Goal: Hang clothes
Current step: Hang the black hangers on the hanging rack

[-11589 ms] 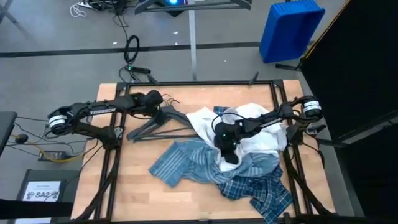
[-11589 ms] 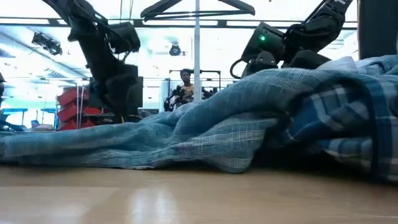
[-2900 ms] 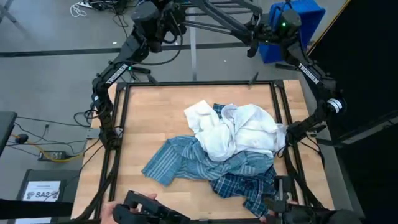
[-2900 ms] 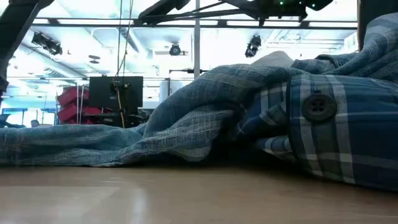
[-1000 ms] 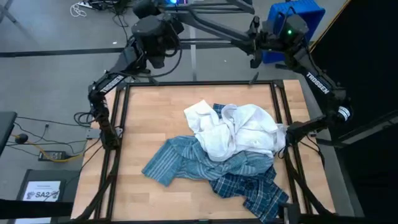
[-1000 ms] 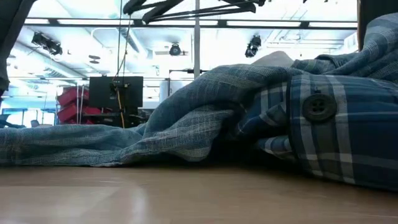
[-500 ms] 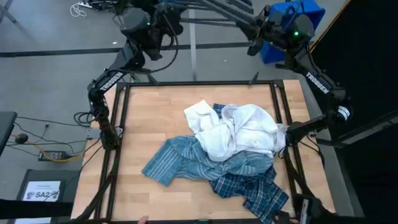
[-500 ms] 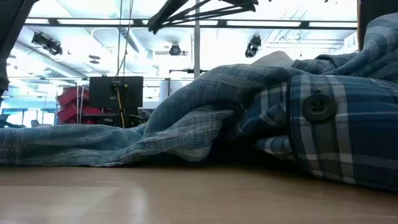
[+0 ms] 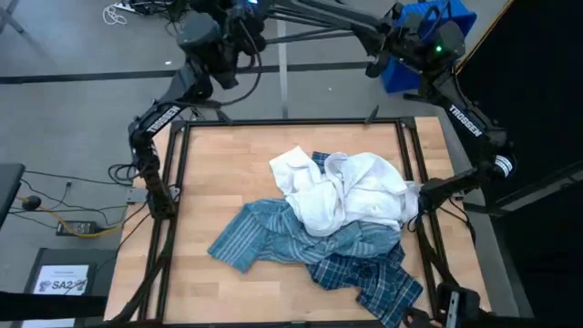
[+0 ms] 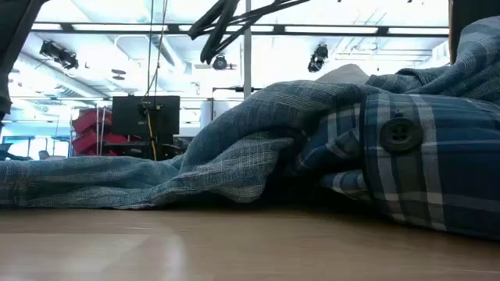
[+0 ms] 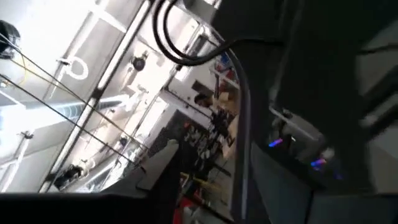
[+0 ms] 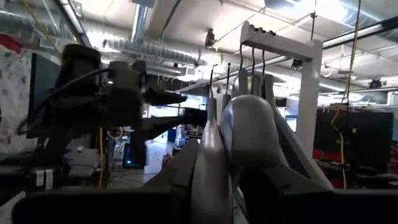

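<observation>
Three shirts lie heaped on the table: a white one (image 9: 351, 196) on top, a blue-grey striped one (image 9: 264, 232) spread toward the near left, and a darker plaid one (image 9: 369, 273) at the near right. The low view shows the striped shirt (image 10: 234, 148) and the plaid shirt (image 10: 422, 164) close up. Both arms are raised high beyond the table's far edge. A bundle of dark hangers (image 9: 314, 16) spans between my left gripper (image 9: 239, 23) and my right gripper (image 9: 381, 44). In the low view the hangers (image 10: 226, 19) hang tilted. My right gripper is shut on the hanger bundle at one end, away from the hooks (image 12: 239, 68), which rise past its fingers (image 12: 249, 137). The hangers are lifted clear, high above the table. The fingers themselves hide the exact place of contact.
A white rack post (image 9: 282, 64) stands just past the table's far edge; its top bar (image 12: 280, 40) is near the hooks. A blue bin (image 9: 396, 77) sits behind the far right corner. A black frame (image 9: 173, 200) borders the wooden table.
The hanger bundle has tipped from level to slanting, with its left end now lower. My left gripper has gone a little toward the left and far side. The shirts have not moved.
</observation>
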Robot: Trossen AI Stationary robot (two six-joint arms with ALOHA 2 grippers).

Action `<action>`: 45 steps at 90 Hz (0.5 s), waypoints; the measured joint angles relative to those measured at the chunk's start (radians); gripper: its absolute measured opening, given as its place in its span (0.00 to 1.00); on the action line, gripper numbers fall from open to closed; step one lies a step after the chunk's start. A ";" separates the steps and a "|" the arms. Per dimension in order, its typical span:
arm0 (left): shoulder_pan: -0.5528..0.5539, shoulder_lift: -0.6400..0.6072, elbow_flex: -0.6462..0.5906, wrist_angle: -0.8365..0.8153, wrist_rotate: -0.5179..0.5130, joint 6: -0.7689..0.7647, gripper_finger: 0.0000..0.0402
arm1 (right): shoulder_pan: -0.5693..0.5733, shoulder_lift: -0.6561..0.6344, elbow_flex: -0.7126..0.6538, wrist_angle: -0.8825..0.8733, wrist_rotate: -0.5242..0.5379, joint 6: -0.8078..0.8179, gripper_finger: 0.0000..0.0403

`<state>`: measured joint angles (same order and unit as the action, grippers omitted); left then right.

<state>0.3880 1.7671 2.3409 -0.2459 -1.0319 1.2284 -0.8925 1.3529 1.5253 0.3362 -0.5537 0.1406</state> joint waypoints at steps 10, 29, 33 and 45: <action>-0.106 -0.031 0.000 -0.164 0.066 -0.139 0.42 | 0.000 0.000 0.000 0.000 -0.007 -0.001 0.14; -0.116 -0.054 -0.030 -0.408 0.215 -0.447 0.36 | 0.000 0.000 0.000 0.002 -0.023 -0.003 0.14; -0.097 -0.054 -0.062 -0.387 0.214 -0.443 0.34 | 0.000 0.000 0.000 0.002 -0.025 -0.003 0.14; -0.027 -0.049 -0.171 -0.255 0.280 -0.358 0.29 | 0.000 0.000 0.000 0.002 -0.033 -0.002 0.14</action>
<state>0.3610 1.7176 2.1696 -0.5013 -0.7521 0.8702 -0.8925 1.3529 1.5253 0.3381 -0.5869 0.1383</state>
